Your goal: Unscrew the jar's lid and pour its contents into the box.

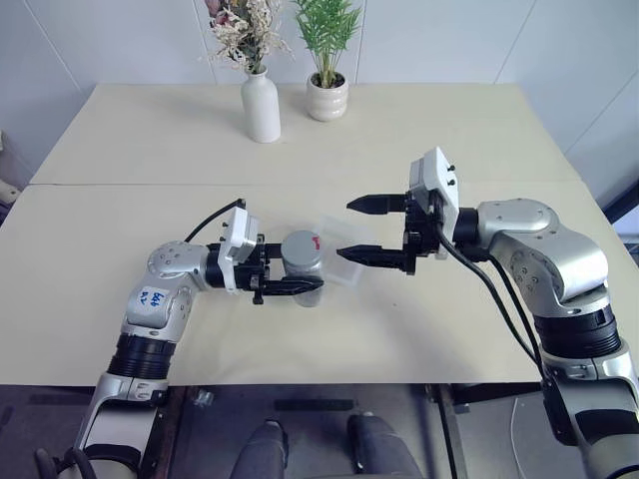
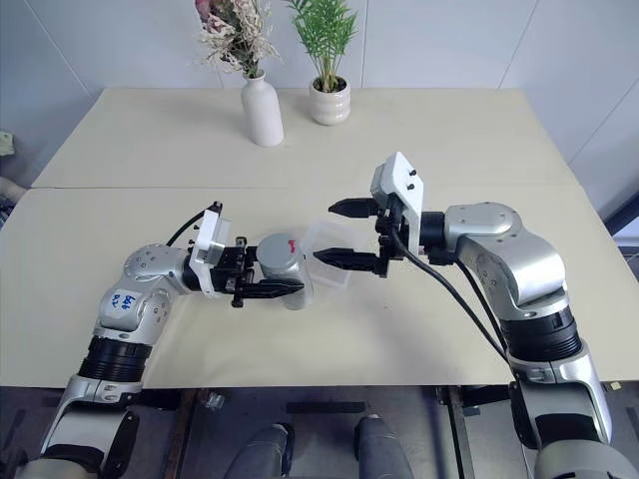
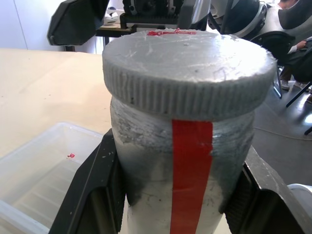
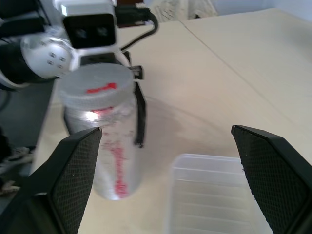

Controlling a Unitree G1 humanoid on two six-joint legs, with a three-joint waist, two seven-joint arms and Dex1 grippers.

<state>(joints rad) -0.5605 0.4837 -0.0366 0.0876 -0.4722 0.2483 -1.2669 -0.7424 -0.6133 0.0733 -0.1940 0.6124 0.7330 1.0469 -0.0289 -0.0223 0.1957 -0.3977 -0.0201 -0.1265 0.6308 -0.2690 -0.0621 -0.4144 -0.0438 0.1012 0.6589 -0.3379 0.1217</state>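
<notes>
Here the tabletop carries the clear box, just beside the jar, which stands upright with its grey lid on. The left gripper has its fingers clamped on the jar. The right gripper hovers over the box, fingers wide apart.

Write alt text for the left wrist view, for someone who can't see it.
Close-up of a small silver-grey jar with a red stripe, its ribbed grey lid still on, clamped between the two black fingers of the robot's left hand. A clear plastic box lies on the beige table beside it, and the right hand's black fingertip shows behind the lid.
</notes>
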